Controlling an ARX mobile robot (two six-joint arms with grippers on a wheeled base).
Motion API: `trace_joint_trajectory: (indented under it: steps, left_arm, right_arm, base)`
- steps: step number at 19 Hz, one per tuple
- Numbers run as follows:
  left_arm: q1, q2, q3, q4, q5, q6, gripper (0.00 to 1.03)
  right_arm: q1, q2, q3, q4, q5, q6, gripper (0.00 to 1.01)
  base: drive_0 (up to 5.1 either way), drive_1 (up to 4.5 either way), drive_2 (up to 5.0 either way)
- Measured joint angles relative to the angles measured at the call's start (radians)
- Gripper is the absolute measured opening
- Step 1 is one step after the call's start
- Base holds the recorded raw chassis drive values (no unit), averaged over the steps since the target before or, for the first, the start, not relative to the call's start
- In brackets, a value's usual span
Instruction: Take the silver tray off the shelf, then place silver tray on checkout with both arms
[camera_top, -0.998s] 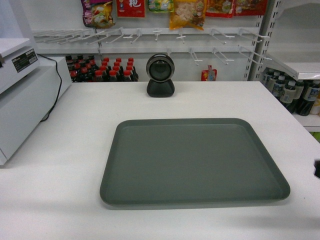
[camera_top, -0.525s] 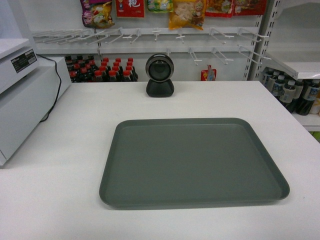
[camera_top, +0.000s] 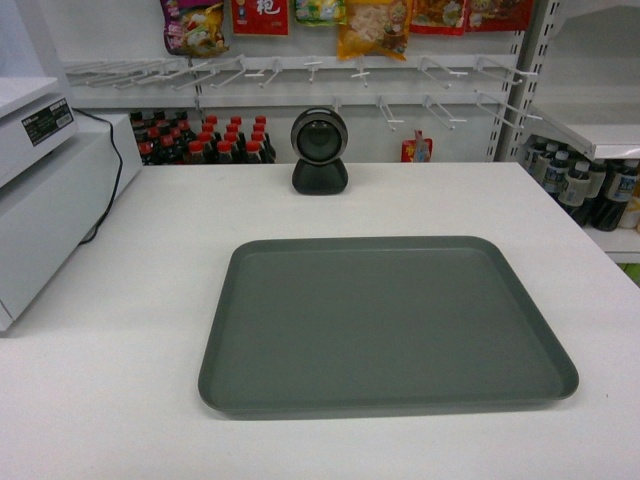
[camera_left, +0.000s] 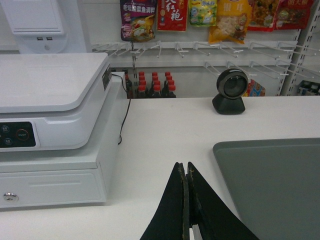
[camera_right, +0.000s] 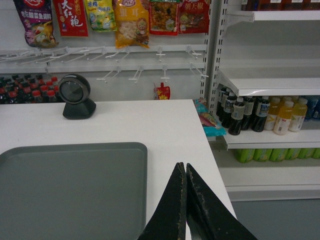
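Tray (camera_top: 388, 325) lies flat on the counter (camera_top: 130, 300), near the scanner (camera_top: 320, 150). My left jaws (camera_left: 185, 167) and right jaws (camera_right: 185, 167) hover closed and empty beside it; only the wrist views show them, the head view neither.

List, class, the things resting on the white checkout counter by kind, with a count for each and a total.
Silver tray: 1
Round black scanner: 1
White register machine: 1
Total on the checkout: 3
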Motion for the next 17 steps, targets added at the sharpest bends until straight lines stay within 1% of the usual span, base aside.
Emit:
trace_joint_trajectory:
  steps: [7,13,17]
  left_arm:
    - [0.0,-0.294,-0.012,-0.267,0.0,0.0,0.01]
    - [0.0,-0.462,-0.012,-0.43,0.0,0.0,0.01]
    - [0.0,-0.538,-0.012,-0.507,0.0,0.0,0.01]
  right_arm:
    - [0.0,-0.31,-0.008,-0.285,0.0,0.0,0.03]
    - [0.0,-0.491,-0.008,-0.459,0.0,0.0,0.03]
    - [0.0,-0.574,-0.008,-0.541,0.0,0.0,0.03]
  base:
    - [0.0,0.0,0.0]
    - [0.0,0.0,0.0]
    - [0.0,0.0,0.0]
